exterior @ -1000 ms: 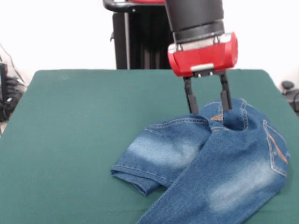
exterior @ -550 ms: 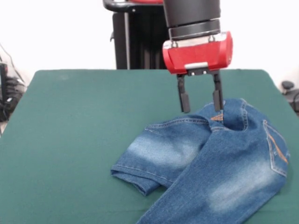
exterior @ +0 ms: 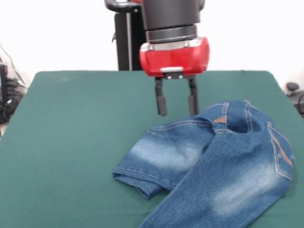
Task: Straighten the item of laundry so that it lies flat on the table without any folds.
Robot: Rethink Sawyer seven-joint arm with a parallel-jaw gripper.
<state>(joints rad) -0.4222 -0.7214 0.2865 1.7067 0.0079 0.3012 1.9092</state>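
One pair of jeans (exterior: 216, 168) crumpled at the green worktop's (exterior: 71, 142) near right, one leg folded leftward, one gripper (exterior: 176, 104) above it, two fingers apart, empty

No text, label, brand or number can be read anywhere; none on any surface in view.

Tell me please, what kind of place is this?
Probably a robot test bench in a lab or workshop, not a home. A red and black arm with an open gripper hangs over a large table covered in green cloth, with only small jeans on it, before a bare white wall.
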